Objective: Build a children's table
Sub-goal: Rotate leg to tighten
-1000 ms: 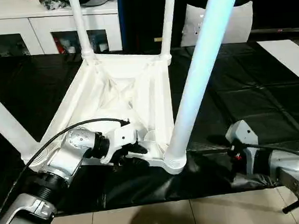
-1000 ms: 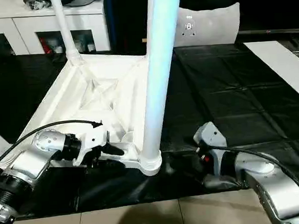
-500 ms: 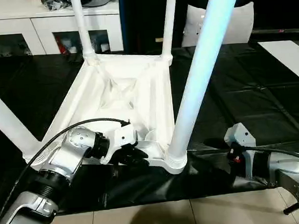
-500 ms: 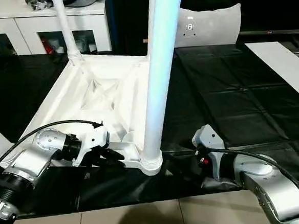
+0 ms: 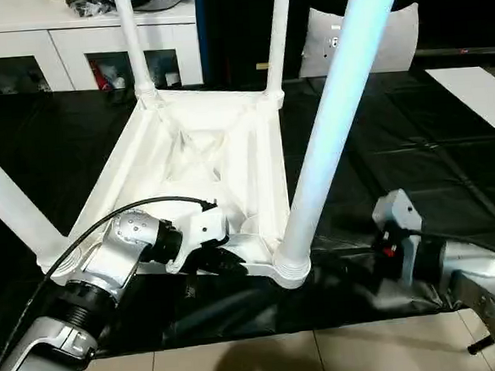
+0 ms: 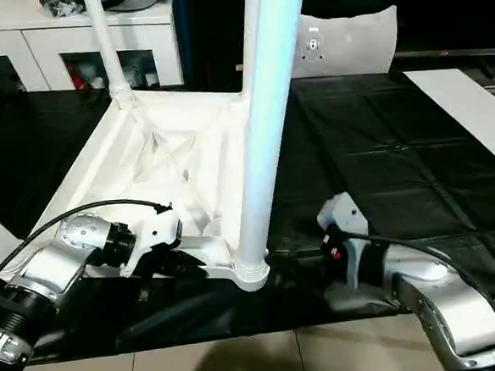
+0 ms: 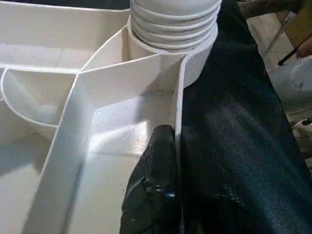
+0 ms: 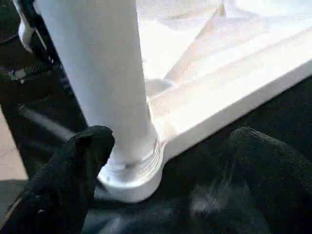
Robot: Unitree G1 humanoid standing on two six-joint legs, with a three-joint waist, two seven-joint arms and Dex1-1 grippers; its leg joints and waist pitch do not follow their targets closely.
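Left gripper [image 7: 168, 161] pinched on the near rim of the children's table [image 5: 203, 155], fingers [image 7: 156, 185] drawn together with the thin white wall between them, one black pad inside the rim, the other against the outer face and hard to make out against the dark sheet. Grip placed just left of the near right corner socket [image 7: 173, 29].

Right gripper [image 8: 170, 165] spread wide, fingers [image 8: 73, 170] far apart, holding nothing. One finger just beside the ribbed foot of the near right leg [image 5: 332, 120]; contact not clear. Other finger [image 8: 273, 165] well apart from the leg, low over the black sheet [image 5: 414, 140].

Children's table upside down on the black sheet, ribbed underside facing up, four legs standing in the corner sockets. Far left leg [image 5: 131, 41] and far right leg [image 5: 278, 35] cut off by the upper edge. Near left leg [image 5: 11, 206] leaning out to the left, its upper end cut off. Near right leg also cut off above, tinted blue by the light.

Left fingertips visible at the near rim in the head views. Right fingertips hidden behind the right wrist housing [image 5: 399, 226] there. White cabinet [image 5: 76, 45] far left behind the table, contents behind its glass too small to tell. Tiled floor [image 5: 243, 364] nearest, below the sheet's edge.
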